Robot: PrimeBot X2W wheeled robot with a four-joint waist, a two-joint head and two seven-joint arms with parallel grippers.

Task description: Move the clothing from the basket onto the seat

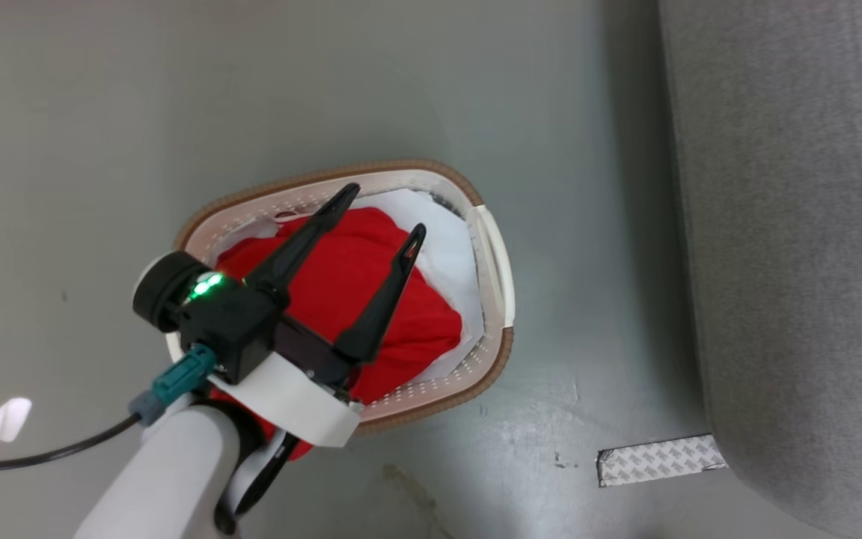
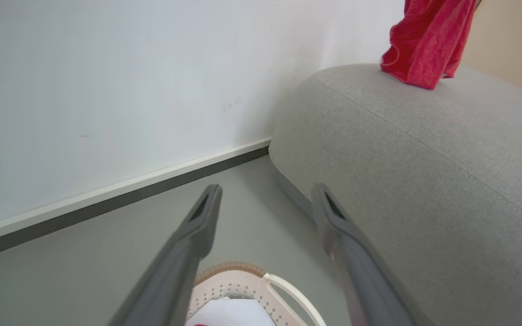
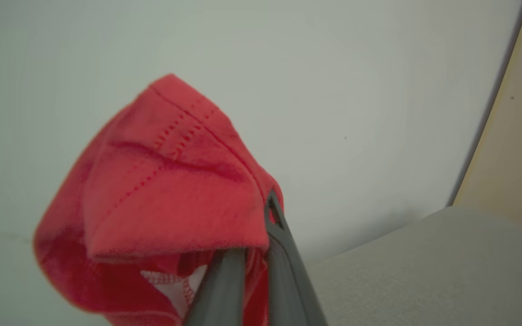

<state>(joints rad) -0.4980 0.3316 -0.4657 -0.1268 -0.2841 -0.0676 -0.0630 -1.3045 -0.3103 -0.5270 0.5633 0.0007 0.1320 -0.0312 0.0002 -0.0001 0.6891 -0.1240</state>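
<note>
Left end effector point(image 1: 386, 208) is held spread and empty over the one basket point(image 1: 492, 254), forearm angled in from lower left. One red garment point(image 1: 341, 277) is bunched inside on white fabric point(image 1: 446, 254). Open floor point(image 1: 588, 224) is seen btwn basket rim and seat point(image 1: 798, 224) edge. A 2nd red garment point(image 3: 170, 181) is pinched by the right end effector point(image 3: 256, 244), fingers pressed together, above the seat's rounded top.
</note>
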